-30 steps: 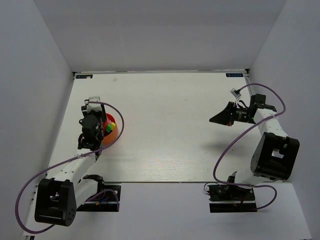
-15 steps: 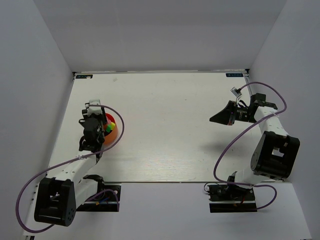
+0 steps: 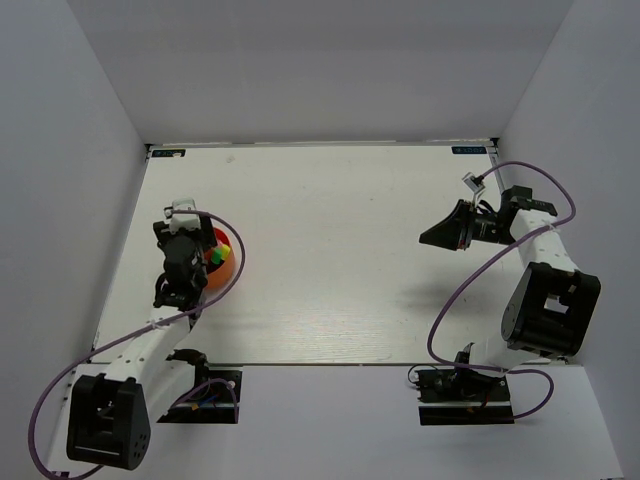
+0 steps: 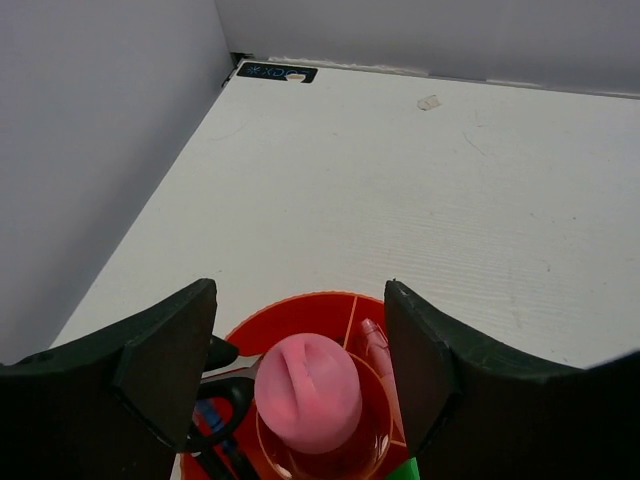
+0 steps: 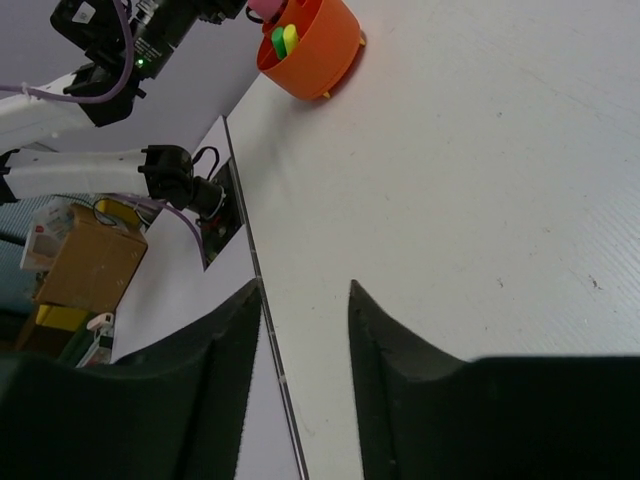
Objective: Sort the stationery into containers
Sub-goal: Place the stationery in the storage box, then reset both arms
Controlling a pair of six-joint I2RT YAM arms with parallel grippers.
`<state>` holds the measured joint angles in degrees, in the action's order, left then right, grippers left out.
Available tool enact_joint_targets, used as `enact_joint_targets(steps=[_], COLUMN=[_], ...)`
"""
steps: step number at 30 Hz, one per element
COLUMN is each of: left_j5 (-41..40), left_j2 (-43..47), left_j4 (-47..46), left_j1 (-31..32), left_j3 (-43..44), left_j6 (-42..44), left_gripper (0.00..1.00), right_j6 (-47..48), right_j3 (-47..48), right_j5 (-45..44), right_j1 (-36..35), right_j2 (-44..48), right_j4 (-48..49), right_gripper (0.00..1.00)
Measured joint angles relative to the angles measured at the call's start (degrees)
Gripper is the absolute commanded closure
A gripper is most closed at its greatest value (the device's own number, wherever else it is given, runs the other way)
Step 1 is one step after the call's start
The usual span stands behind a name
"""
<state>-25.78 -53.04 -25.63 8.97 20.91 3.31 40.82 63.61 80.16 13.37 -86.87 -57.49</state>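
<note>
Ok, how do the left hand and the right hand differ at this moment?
The left hand hangs right over the orange cup, with the pink-capped tube below its gap; the right hand is over the table, far across from the cup. The left hand's fingers stand wide apart; the right hand's leave a narrower gap. Both are open and hold nothing.
</note>
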Motion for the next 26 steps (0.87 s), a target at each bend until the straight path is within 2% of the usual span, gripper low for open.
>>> enact_joint_targets(steps=[1, 4, 5, 6, 7, 9, 12, 17, 22, 26], left_j5=[-0.13, -0.39, -0.44, -0.50, -0.57, -0.15, 3.96, 17.79, 34.21, 39.52], left_j2=[0.37, 2.58, 3.39, 4.22, 5.05, 6.78, 7.93, 7.13, -5.35, -13.31], left_j4=[0.63, 4.48, 6.56, 9.14, 11.85, 18.97, 31.19, 43.58, 54.66, 58.80], left_j1=[0.02, 0.48, 0.81, 1.36, 1.97, 3.02, 4.02, 6.67, 13.84, 19.80], left_j3=[0.24, 1.55, 2.60, 4.24, 6.16, 10.69, 19.89, 28.17, 34.71, 33.64], left_j6=[-0.17, -0.87, -1.18, -1.86, -2.71, -5.35, -10.51, -16.52, -16.22, -14.47], left_gripper=[0.22, 0.15, 0.13, 0.11, 0.00, 0.00, 0.00, 0.00, 0.00, 0.00], right_j6=[0.07, -1.14, -2.27, -3.85, -5.84, -11.74, -19.54, -26.36, -34.58, -38.84], right_j3=[0.13, 0.96, 1.16, 1.25, 1.25, 0.37, -1.46, -1.51, -2.05, -4.76], right_j5=[-0.04, -0.72, -1.33, -2.10, -3.50, -6.99, -17.97, -41.51, -62.27, -66.84], right_j1=[0.00, 0.00, -0.02, -0.02, -0.04, -0.26, -1.03, -4.26, -5.99, -5.92], right_j2=[-0.02, -0.07, -0.09, -0.09, 0.02, 0.79, 3.85, 8.52, 10.45, 12.44], right_j4=[-0.22, -0.68, -0.15, 0.87, 2.36, 6.58, 12.96, 19.34, 25.53, 29.40], right_gripper=[0.50, 0.25, 0.12, 0.10, 0.10, 0.10, 0.10, 0.10, 0.10, 0.10])
